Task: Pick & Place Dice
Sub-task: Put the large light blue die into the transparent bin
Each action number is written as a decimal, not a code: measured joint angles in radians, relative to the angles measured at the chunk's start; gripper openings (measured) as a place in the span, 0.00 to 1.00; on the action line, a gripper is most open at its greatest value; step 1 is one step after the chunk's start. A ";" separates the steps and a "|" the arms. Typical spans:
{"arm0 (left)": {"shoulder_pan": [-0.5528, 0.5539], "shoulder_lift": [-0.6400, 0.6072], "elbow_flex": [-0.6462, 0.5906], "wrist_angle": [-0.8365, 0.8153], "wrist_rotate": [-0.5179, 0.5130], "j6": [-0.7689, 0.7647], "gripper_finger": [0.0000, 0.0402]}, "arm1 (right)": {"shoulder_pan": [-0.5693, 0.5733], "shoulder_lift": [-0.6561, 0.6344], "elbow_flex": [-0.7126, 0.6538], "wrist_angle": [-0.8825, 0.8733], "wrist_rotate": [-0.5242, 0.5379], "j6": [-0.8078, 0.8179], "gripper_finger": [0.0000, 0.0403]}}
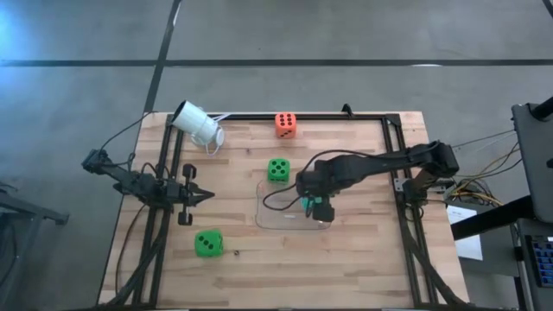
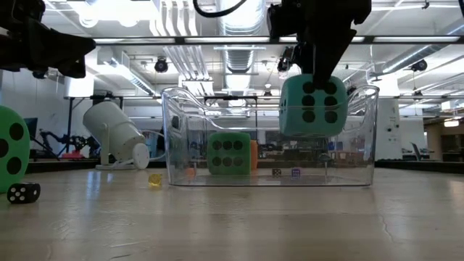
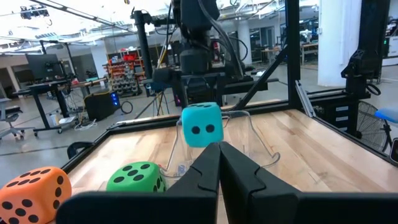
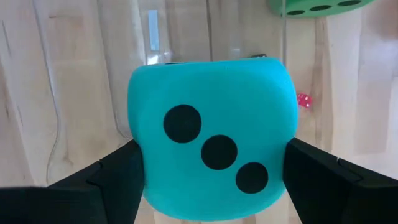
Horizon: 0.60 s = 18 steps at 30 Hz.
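The right gripper (image 2: 313,101), fingers spread around the teal die (image 2: 313,106), is holding it over the seemingly empty clear bin (image 2: 181,138); three dice are waiting on the table (image 1: 363,250); the left gripper (image 1: 206,196) is sitting closed, empty.

Teal die (image 4: 211,146) black pips; green dice (image 1: 277,169) (image 1: 207,244); orange die (image 1: 286,125); clear bin (image 2: 362,138).

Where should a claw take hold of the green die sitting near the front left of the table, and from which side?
From straight above, on two opposite side faces. The green die sits flat on the table and apart from other large things, so its upright sides are free; a small black die lies near one side. Its soft-looking, rounded cube shape suits a squeeze across the middle, not at corners.
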 joint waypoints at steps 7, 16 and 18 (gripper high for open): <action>0.000 0.000 0.000 0.000 0.000 0.000 0.03 | 0.000 0.021 0.000 0.003 0.031 -0.009 0.77; 0.000 0.000 0.000 0.000 0.000 0.000 0.03 | 0.000 0.083 -0.003 0.005 0.025 -0.011 0.77; 0.000 0.000 0.000 0.000 0.000 0.000 0.03 | 0.000 0.101 -0.003 0.006 0.026 -0.016 0.77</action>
